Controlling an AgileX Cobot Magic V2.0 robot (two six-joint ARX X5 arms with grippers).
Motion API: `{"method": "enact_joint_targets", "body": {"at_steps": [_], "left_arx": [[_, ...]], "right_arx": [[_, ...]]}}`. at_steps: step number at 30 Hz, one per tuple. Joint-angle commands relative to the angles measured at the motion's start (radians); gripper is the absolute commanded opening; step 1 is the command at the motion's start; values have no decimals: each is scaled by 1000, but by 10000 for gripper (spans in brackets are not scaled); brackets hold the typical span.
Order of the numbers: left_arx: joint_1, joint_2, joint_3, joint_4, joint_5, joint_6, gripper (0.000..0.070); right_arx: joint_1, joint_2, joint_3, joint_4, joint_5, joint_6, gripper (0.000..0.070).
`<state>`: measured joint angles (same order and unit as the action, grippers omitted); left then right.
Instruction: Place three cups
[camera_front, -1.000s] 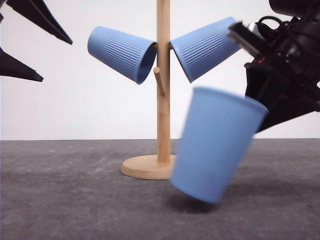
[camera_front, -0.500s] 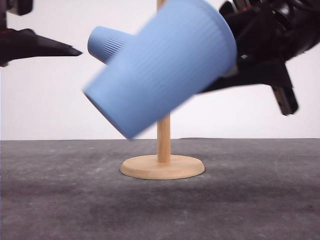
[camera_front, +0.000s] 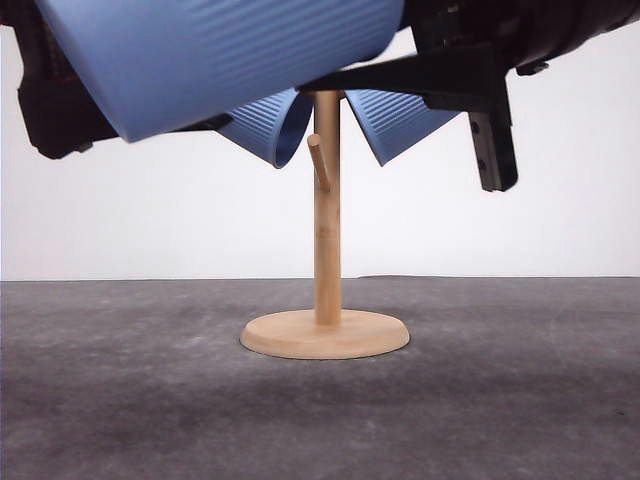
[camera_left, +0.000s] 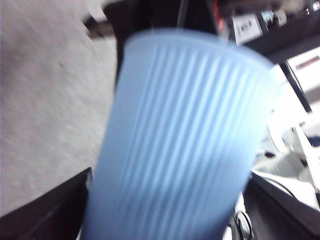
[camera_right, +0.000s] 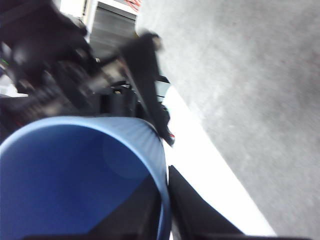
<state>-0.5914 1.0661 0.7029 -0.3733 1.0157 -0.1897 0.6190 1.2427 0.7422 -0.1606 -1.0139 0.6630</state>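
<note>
Right end effector (camera_right: 164, 200) grips the light-blue ribbed tapered cup (camera_front: 220, 55) by its rim. We have swung it up and tipped it sideways, ready for the left gripper to take it.

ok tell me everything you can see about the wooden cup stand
The stand is pale wood: a round flat base on the dark grey table and one upright post rising from its middle. A short peg angles up and out below the top. Two blue cups hang tilted at either side of the post, mouths inward and down. The post's top is hidden behind a third cup.
</note>
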Motion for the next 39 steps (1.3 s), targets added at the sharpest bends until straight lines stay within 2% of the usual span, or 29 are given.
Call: {"method": "enact_joint_targets", "body": {"at_steps": [1,6,11,16,20,27,32,35,39], "left_arx": [[-19,19,10,7,2,25,567],[-41,32,10,7,2,25,539],[-44,32,10,7,3,24,338],[-44,32,10,6,20,3,335],[-44,32,10,6,33,-69,337],[-44,32,10,7,32,-286,336],[-44,32,10,12,-21,-501,336],[-44,32,10,64,-77,-640,337],[-44,32,10,208,-169,-844,337]], "right_arx": [[13,8,4,25,-7,29,8],[14,8,4,33,-18,33,8],[14,8,4,33,-30,33,33],[9,8,4,33,-29,29,202],[-28,-1,4,24,-22,-2,218],[-201,-54,4,-87,10,-146,218],[-330,-83,4,-181,32,-262,218],[-380,-89,4,-216,55,-313,218],[-412,-89,4,-244,89,-360,218]]}}
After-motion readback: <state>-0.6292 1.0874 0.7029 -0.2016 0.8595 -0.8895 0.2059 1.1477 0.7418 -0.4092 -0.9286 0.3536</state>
